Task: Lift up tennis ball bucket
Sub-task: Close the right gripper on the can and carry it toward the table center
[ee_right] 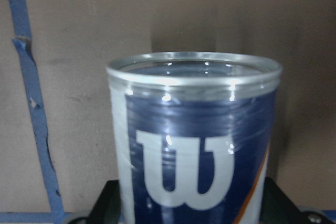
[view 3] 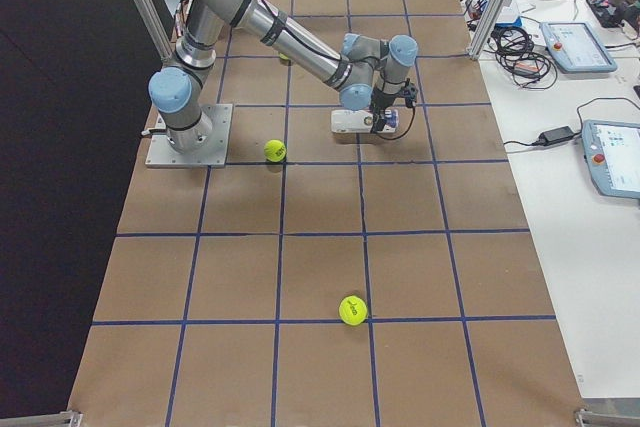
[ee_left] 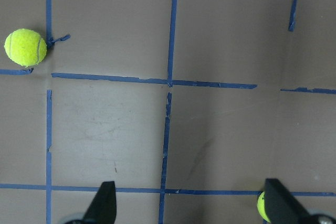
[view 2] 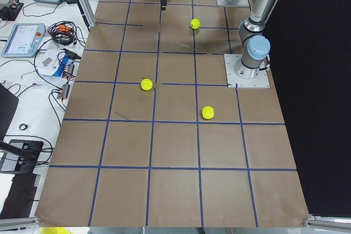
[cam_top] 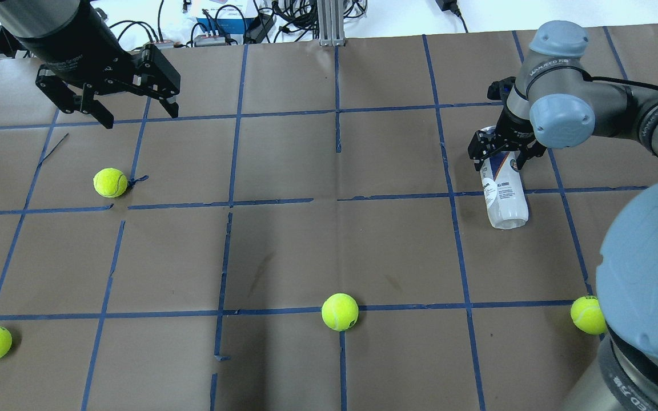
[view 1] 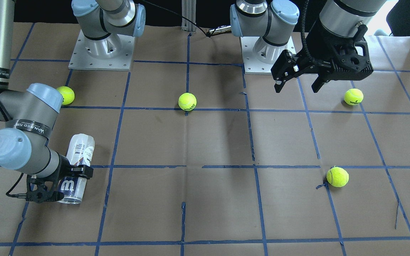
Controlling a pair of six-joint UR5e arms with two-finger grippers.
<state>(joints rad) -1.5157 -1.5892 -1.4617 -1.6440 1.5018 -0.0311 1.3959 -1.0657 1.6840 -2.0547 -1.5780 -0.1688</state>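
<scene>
I count one tennis ball bucket point(cam_top: 506, 200), lying flat on the table's right side. My right gripper point(cam_top: 499, 162) squeezes it near the rim. Four tennis balls point(cam_top: 110, 182) sit well apart from it. My left gripper point(cam_top: 139, 117) hangs wide open.

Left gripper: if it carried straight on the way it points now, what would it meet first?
Most likely the brown-paper table top, near a blue tape crossing. The left gripper points down, open; the yellow-green tennis balls lie off to the sides. Height is unclear.
</scene>
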